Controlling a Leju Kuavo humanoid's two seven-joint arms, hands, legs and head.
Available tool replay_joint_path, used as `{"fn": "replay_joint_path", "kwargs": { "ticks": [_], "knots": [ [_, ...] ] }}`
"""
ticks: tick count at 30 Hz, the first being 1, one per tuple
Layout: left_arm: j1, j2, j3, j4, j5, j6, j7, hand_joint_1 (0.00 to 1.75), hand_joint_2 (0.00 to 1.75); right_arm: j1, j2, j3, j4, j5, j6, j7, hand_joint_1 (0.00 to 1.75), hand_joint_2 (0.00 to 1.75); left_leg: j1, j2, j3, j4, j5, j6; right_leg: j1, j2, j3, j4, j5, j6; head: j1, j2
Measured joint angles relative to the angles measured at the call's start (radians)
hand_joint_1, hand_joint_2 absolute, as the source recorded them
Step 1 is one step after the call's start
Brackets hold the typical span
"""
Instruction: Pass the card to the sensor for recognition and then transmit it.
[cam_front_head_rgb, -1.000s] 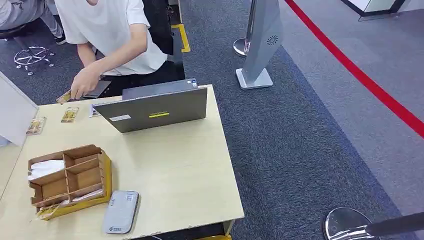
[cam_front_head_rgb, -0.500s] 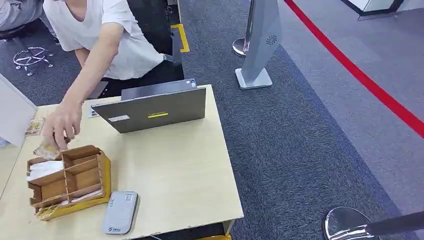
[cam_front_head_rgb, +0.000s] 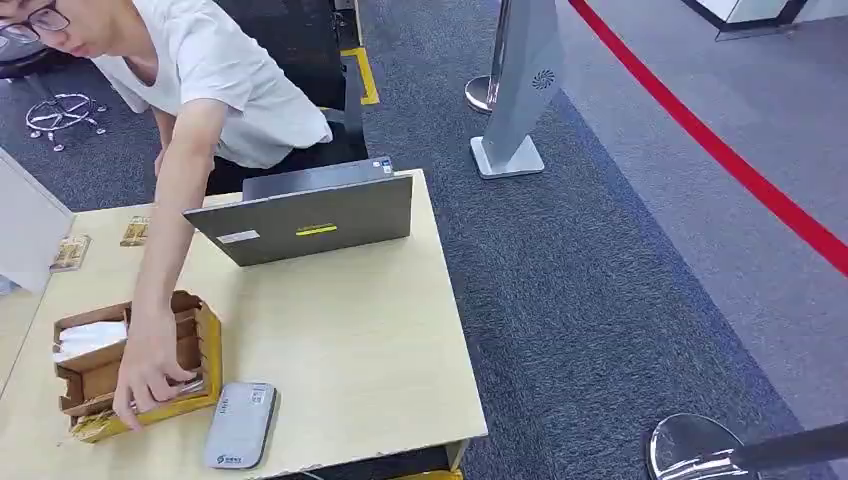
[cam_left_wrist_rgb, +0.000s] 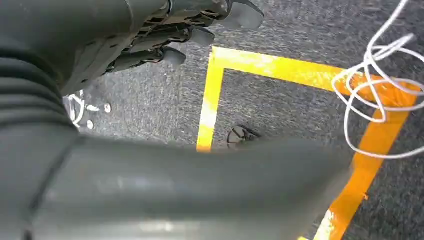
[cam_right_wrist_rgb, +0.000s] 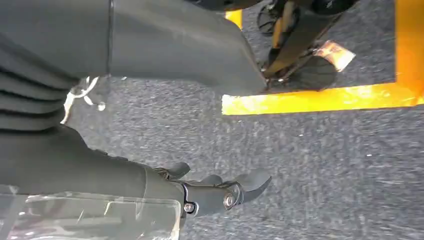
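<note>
Head view, left to right: two cards (cam_front_head_rgb: 70, 252) (cam_front_head_rgb: 134, 231) lie flat at the far left of the table (cam_front_head_rgb: 360, 340). Near left sits a cardboard divider box (cam_front_head_rgb: 205, 345) with white paper in its far-left slot. A person's hand (cam_front_head_rgb: 150, 375) reaches into the box's near compartments; whether it holds a card, cannot tell. Grey sensor pad (cam_front_head_rgb: 241, 424) lies just right of the box at the near edge. Open laptop (cam_front_head_rgb: 305, 222) stands at the far side. Grey kiosk stand (cam_front_head_rgb: 520, 90) on carpet to the right, red barrier belt (cam_front_head_rgb: 720, 150) beyond.

Left wrist view: left hand (cam_left_wrist_rgb: 190, 30) hangs over carpet and yellow tape (cam_left_wrist_rgb: 210, 100), fingers loosely apart, holding nothing; white cable (cam_left_wrist_rgb: 375, 75) nearby.

Right wrist view: right hand (cam_right_wrist_rgb: 215, 192) also over carpet, fingers slightly spread, empty.
</note>
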Motion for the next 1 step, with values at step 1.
{"fn": "replay_joint_path", "kwargs": {
  "ticks": [1],
  "knots": [
    [0.002,0.006,-0.02,0.006,0.01,0.005,-0.001,0.45,0.0,0.002,-0.004,0.021,0.008,-0.026,-0.009,0.002,0.0,0.0,0.0,0.0,0.0,0.0,0.0,0.0,0.0,0.0,0.0,0.0,0.0,0.0,0.0,0.0]
  ]
}}
